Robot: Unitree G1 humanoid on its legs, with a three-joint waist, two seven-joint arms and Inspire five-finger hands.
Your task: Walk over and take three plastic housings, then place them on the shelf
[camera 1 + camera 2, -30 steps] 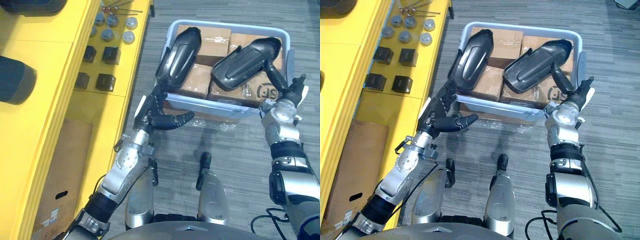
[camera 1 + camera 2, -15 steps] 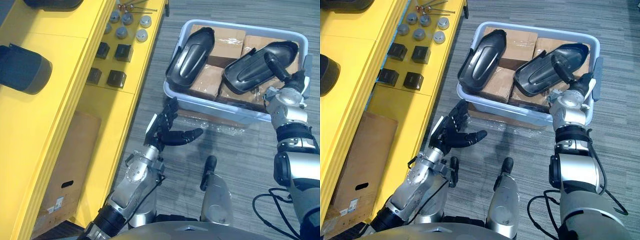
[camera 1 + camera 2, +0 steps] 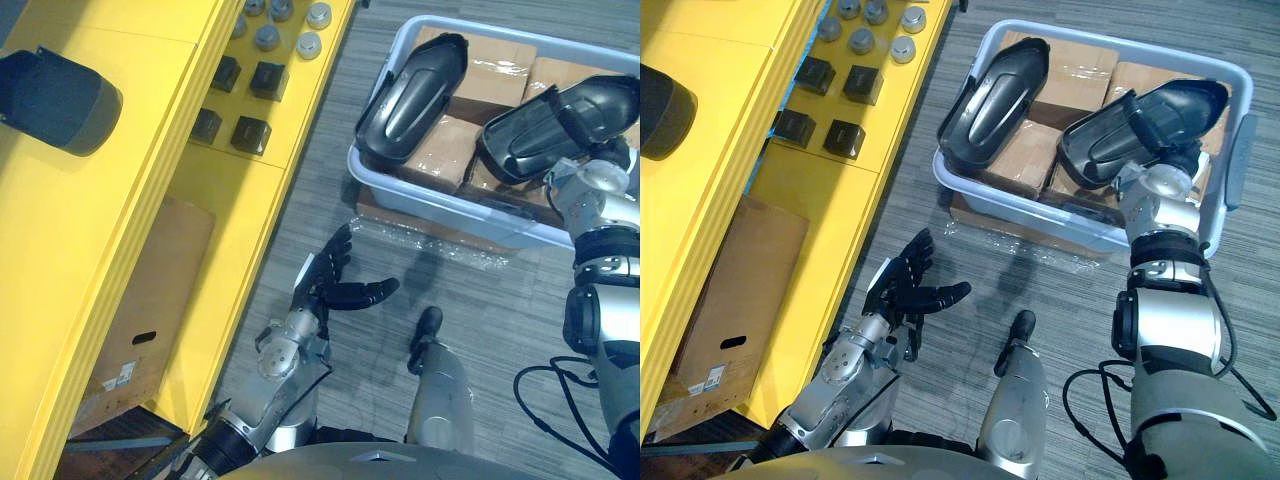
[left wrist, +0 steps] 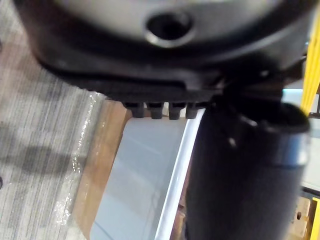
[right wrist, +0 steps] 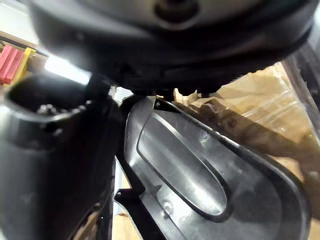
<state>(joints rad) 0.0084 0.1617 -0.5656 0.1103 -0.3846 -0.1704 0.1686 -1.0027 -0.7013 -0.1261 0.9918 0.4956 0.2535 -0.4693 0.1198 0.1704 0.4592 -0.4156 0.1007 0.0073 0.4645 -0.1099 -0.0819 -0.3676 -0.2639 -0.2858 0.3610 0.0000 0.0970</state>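
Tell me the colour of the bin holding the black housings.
The bin is pale blue-grey, clearest in the right eye view.

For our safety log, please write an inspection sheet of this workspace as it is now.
Surface: grey carpet floor; yellow shelf on the robot's left.
Job's things: left housing and right housing, black plastic, lie on cardboard boxes in a pale bin.
Clutter: black cubes, grey caps and a dark grey part on the shelf; brown box beneath.
Hands: left hand open above the floor; right hand at the right housing.
Cables: nothing seen on shelf or bin.
Surroundings: clear film on the floor before the bin.
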